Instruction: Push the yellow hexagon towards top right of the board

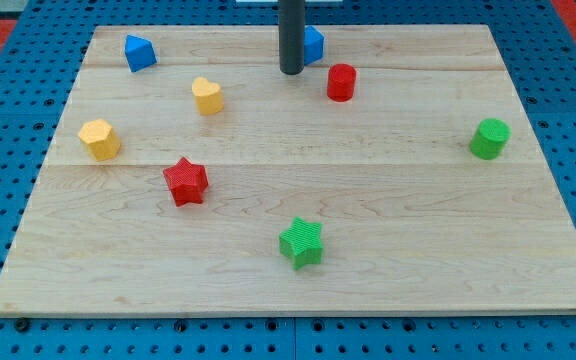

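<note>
The yellow hexagon (100, 138) sits near the board's left edge, about midway down. My tip (291, 72) is near the view's top centre, far to the right of and above the hexagon. It stands right beside a blue block (313, 45) that the rod partly hides, and to the left of a red cylinder (341, 82). A yellow heart-shaped block (207, 95) lies between my tip and the hexagon.
A blue block (139, 52) sits at the top left. A red star (186, 181) lies below and right of the hexagon. A green star (302, 242) is at the bottom centre. A green cylinder (489, 138) is at the right. The wooden board (418, 220) rests on blue pegboard.
</note>
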Controlling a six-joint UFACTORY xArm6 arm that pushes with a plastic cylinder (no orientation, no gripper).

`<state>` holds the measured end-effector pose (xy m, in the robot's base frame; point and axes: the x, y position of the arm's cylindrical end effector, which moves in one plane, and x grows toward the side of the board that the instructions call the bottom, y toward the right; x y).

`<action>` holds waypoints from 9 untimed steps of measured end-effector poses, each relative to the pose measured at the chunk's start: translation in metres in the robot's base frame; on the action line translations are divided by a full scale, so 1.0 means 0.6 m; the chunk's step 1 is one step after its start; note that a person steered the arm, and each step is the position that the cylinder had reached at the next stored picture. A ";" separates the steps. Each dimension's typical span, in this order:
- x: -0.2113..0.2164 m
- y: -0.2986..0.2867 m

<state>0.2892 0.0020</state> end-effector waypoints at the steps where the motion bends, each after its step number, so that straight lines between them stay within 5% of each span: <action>1: 0.067 0.010; 4: 0.184 0.140; 7: 0.180 0.191; 9: 0.345 0.207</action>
<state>0.4960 0.1262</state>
